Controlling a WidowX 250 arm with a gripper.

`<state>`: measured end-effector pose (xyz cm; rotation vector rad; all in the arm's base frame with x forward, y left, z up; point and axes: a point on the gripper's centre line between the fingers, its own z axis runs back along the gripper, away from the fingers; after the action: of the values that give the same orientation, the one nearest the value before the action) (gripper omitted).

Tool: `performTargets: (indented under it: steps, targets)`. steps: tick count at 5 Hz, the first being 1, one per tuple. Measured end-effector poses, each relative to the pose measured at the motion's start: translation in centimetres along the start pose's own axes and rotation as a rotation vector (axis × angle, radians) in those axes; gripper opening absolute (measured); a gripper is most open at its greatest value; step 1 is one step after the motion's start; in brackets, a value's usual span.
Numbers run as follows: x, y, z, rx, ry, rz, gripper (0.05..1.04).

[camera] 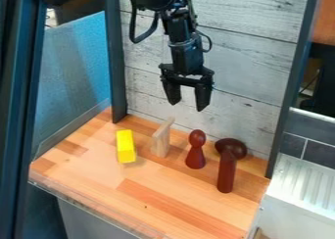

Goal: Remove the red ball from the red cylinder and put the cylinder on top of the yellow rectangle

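Close to the camera, a tall dark post (26,86) runs up the left edge of the view, and past it is the light brown wooden worktop (157,199). A smooth, dark red cylinder (226,174) stands upright near the right side of the worktop. A round, dark red ball (231,146) is at its top end and looks like it sits on it, a bit like a mushroom cap. Over on the left is the bright yellow rectangular block (126,146), with nothing on top of it. Between the block and the cylinder stand a thin, pale wooden board (161,138) and a dark red peg with a round head (196,157). The black two-finger gripper (188,106) hangs high over the back of the worktop, with its jaws wide apart and nothing in them. The job seems to be at its very first step, which is getting the ball off. Next, the gripper needs to go over to the ball, come down around it, squeeze and lift it away. It should go gently, because the ball could roll and the cylinder could tip. After that, the cylinder can go on the block.
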<state>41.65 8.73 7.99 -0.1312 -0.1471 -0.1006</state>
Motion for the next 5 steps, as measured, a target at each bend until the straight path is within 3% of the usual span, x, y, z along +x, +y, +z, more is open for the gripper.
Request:
performTargets:
  steps: [1,2,4,5]
  targets:
    - [-0.7,0.1,-2.0,-0.015,0.046,0.02,1.001]
    - [-1.9,-1.7,-4.5,-0.003,0.088,0.077,1.001]
    - [-1.7,-6.0,-4.4,0.113,0.025,0.05,1.001]
    - [-1.6,-7.3,-4.9,0.131,-0.007,0.077,1.001]
